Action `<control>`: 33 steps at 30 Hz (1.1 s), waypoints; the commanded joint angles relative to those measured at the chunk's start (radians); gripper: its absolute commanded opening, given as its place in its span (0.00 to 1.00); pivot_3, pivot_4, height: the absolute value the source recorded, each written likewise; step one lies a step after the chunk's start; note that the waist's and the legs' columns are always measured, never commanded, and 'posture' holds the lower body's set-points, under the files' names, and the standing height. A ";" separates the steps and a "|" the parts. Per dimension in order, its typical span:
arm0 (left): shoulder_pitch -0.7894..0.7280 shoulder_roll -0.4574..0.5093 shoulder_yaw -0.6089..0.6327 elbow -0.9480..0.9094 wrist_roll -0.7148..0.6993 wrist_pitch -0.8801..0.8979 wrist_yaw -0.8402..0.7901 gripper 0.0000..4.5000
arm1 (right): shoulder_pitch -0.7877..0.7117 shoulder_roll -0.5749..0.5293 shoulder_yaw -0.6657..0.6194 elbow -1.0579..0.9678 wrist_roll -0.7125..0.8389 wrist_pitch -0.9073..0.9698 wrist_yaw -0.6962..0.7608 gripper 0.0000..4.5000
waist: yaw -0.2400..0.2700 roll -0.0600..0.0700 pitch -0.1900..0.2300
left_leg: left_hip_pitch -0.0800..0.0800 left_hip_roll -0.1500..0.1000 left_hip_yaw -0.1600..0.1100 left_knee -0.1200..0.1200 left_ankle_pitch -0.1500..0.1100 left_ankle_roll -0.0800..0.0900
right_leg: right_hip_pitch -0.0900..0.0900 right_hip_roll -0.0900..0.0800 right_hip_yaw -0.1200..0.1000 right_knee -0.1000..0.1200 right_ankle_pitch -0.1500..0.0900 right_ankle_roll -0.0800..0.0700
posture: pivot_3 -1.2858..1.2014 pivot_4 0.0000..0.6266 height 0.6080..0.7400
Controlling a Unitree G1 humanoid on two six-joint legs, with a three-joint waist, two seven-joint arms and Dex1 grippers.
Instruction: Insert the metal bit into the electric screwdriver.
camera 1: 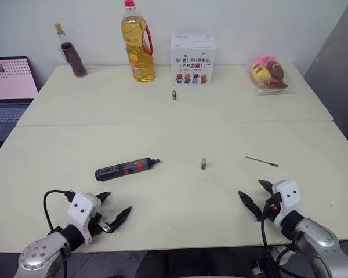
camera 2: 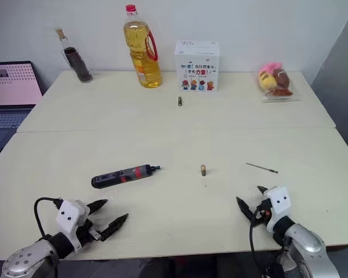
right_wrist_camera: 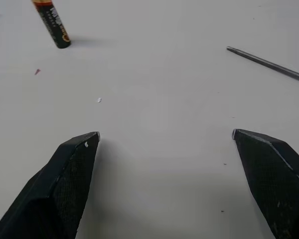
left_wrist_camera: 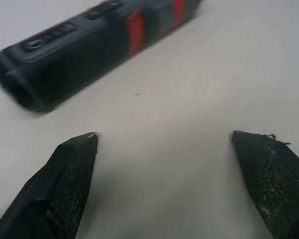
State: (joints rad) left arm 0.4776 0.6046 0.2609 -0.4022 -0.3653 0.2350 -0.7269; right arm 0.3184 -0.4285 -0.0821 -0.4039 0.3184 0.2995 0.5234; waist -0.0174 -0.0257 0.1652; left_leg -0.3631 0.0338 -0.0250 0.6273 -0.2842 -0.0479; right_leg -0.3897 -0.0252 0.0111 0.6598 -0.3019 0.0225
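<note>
Electric screwdriver point(camera 1: 126, 168) flat on table point(camera 1: 162, 110), nose toward centre, just ahead of left gripper point(camera 1: 112, 209). Jaws apart, empty, likely lining up for body grab. Metal bit point(camera 1: 261, 161) loose on table, near right gripper point(camera 1: 254, 196), jaws also spread, empty. Battery point(camera 1: 203, 163) between tool and bit, not needed. Nothing inserted yet.

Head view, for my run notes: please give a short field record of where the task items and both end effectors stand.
screwdriver: lying flat on the table, ahead of the left end effector
bit: lying loose on the table, ahead of the right end effector, apart from the screwdriver
battery: between screwdriver and bit
left end effector: open, empty
right end effector: open, empty
bit inserted: no
</note>
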 commanded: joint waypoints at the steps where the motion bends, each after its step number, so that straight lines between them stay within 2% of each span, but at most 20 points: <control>1: -0.006 0.090 0.062 -0.148 -0.107 0.077 -0.082 0.99 | 0.004 -0.047 0.004 -0.085 0.033 0.001 0.069 1.00 | 0.000 -0.001 0.004 | 0.000 0.000 0.000 0.000 0.000 0.000 | 0.000 0.000 0.000 0.000 0.000 0.000 | 0.52 0.24 1.00; 4: -0.026 0.166 0.101 -0.173 -0.155 0.112 -0.144 0.99 | -0.026 -0.081 0.007 -0.100 0.053 0.010 0.108 1.00 | 0.000 -0.001 0.007 | 0.000 0.000 0.000 0.001 0.000 0.000 | 0.000 0.001 0.000 0.001 0.001 -0.001 | 0.52 0.24 1.00; 7: -0.134 0.264 0.156 -0.136 -0.216 0.122 -0.236 0.99 | -0.117 -0.115 0.019 -0.097 0.084 0.040 0.154 1.00 | -0.001 -0.001 0.010 | 0.000 -0.001 0.000 0.002 0.000 0.000 | 0.000 0.002 0.000 0.002 0.000 -0.001 | 0.52 0.24 1.00; 11: -0.312 0.326 0.176 -0.095 -0.398 0.255 -0.272 0.99 | -0.225 -0.094 0.077 -0.058 0.084 0.065 0.159 1.00 | -0.001 -0.003 0.013 | 0.000 -0.003 -0.001 0.004 0.000 0.000 | 0.000 0.005 -0.003 0.003 0.002 -0.003 | 0.52 0.24 1.00; 15: -0.400 0.379 0.141 -0.070 -0.428 0.300 -0.339 0.99 | -0.333 -0.038 0.153 0.016 0.075 0.077 0.155 1.00 | -0.010 -0.004 0.014 | 0.000 -0.003 -0.002 0.003 0.000 0.000 | 0.000 0.005 -0.003 0.003 0.004 -0.006 | 0.52 0.24 1.00; 25: -0.505 0.367 0.074 -0.095 -0.454 0.347 -0.352 0.99 | -0.450 0.059 0.223 0.224 -0.001 -0.019 0.159 1.00 | -0.012 -0.003 0.014 | -0.001 -0.002 -0.001 0.003 0.000 0.000 | -0.002 0.004 -0.002 0.005 0.005 -0.006 | 0.52 0.24 1.00; 33: -0.537 0.342 0.022 -0.097 -0.411 0.330 -0.331 0.99 | -0.511 0.147 0.252 0.364 -0.068 -0.124 0.133 1.00 | -0.013 -0.003 0.014 | -0.001 -0.003 -0.001 0.005 0.000 0.000 | -0.002 0.004 -0.002 0.008 0.005 -0.007 | 0.52 0.24 1.00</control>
State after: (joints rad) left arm -0.0483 0.9534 0.2769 -0.4792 -0.7828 0.5773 -1.0676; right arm -0.1800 -0.2899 0.1786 -0.0375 0.2568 0.2135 0.6637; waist -0.0305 -0.0290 0.1794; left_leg -0.3637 0.0312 -0.0263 0.6321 -0.2840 -0.0478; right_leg -0.3913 -0.0207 0.0095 0.6676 -0.2972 0.0159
